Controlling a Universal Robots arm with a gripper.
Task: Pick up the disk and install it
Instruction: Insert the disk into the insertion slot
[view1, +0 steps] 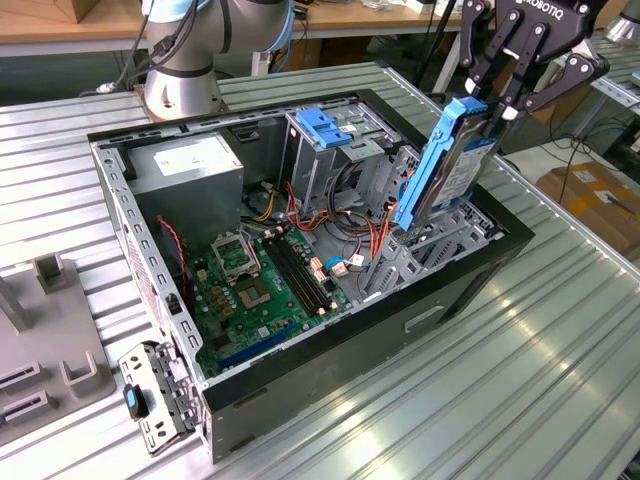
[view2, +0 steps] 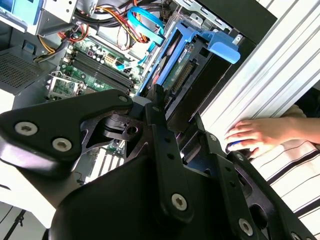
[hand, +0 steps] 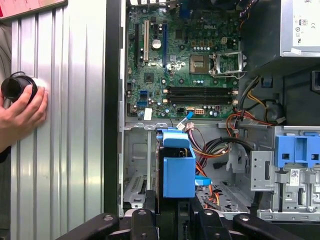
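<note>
Hand (view1: 492, 105) clamped on top end of disk (view1: 448, 170), upper right of exterior view, disk tilted near upright, lower end at front bay of open computer case (view1: 440, 300), case on counter (view1: 480, 400)

In the gripper (hand: 176, 206), the disk (hand: 178, 167) edge-on over the open computer case (hand: 112, 100), motherboard (hand: 185, 60) beyond.

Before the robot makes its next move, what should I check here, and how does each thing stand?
1. Robot's hand grips the disk: ok.
2. Disk's lower end is inside the computer case: ok.
3. Disk seated flat: not ok, it stands tilted.
4. Orange cables clear of the disk: cannot tell.
5. Person's hand outside the case, on the table: ok.
</note>
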